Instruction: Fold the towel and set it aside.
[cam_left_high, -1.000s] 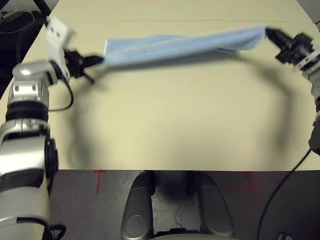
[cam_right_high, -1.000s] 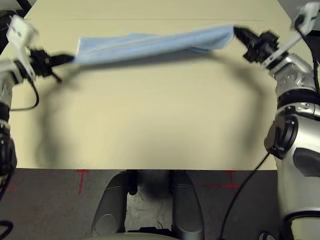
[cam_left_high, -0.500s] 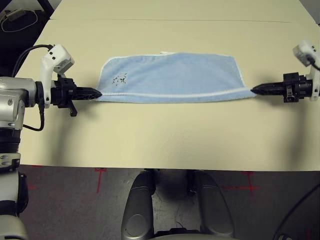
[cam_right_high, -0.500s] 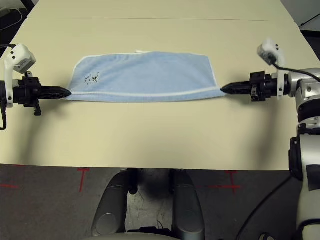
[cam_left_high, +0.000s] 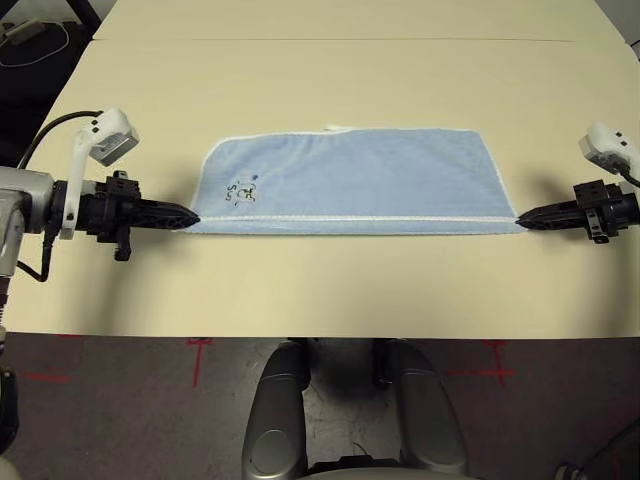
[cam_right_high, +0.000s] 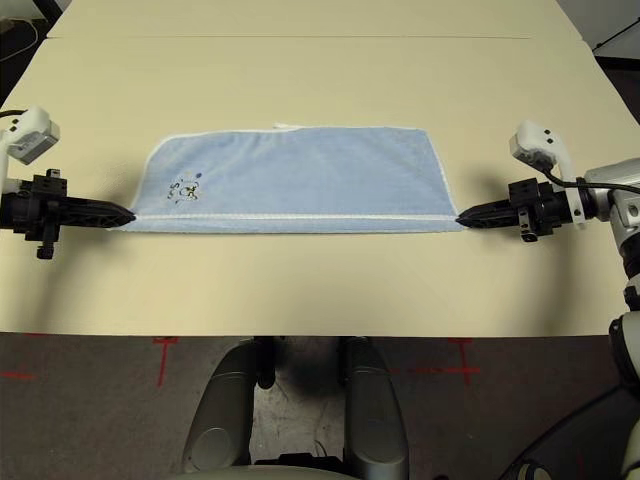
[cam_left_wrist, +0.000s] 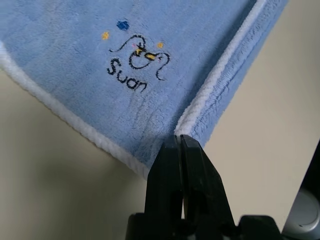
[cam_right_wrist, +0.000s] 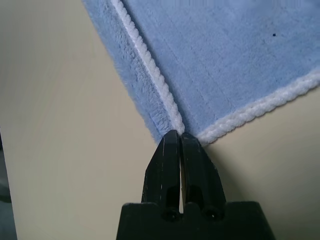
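Towel (cam_left_high: 350, 180) lies folded in half, flat on the table (cam_left_high: 320, 280), stretched between both arms; left gripper (cam_left_high: 190, 216) pinched tight on its near-left corner; right gripper (cam_left_high: 521, 219) clamped on the near-right corner; embroidered mark (cam_left_wrist: 136, 59) faces up.

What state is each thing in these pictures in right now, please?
towel: folded in half, lying flat on the table, pinched at its two near corners, embroidered mark facing up.
left gripper: jaws shut on the towel's near left corner.
right gripper: jaws shut on the towel's near right corner.
table: bare around the towel.
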